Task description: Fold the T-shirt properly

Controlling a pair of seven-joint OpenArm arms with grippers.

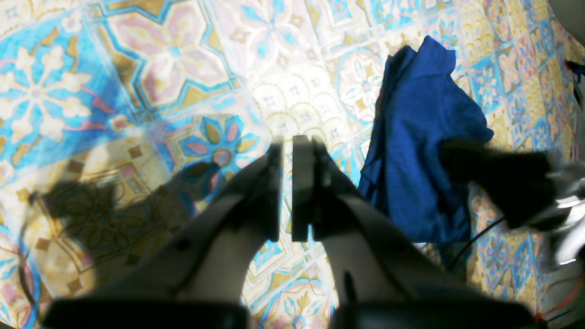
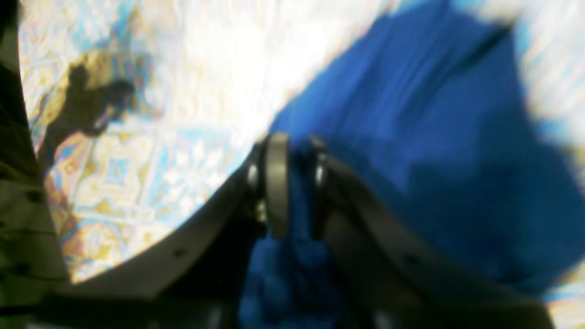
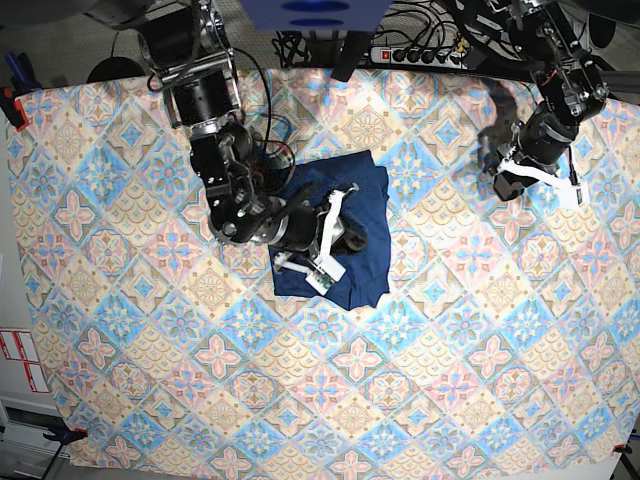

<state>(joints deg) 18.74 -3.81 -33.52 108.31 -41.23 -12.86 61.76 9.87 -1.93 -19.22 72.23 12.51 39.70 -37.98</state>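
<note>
T-shirt [image 3: 362, 232]: lay already bunched into a compact bundle, folding seemingly well along.
Right claw [image 2: 292, 183]: nearly closed, empty, above its cloth.
Left claw [image 1: 286, 187]: nearly closed, empty, at two o'clock over the surface [image 3: 480, 330].

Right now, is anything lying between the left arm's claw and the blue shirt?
Nothing visible does. The left gripper hangs shut and empty over bare tablecloth, off to one side of the shirt. Only patterned cloth lies between them. The right gripper is shut and empty above the shirt's fabric.
</note>
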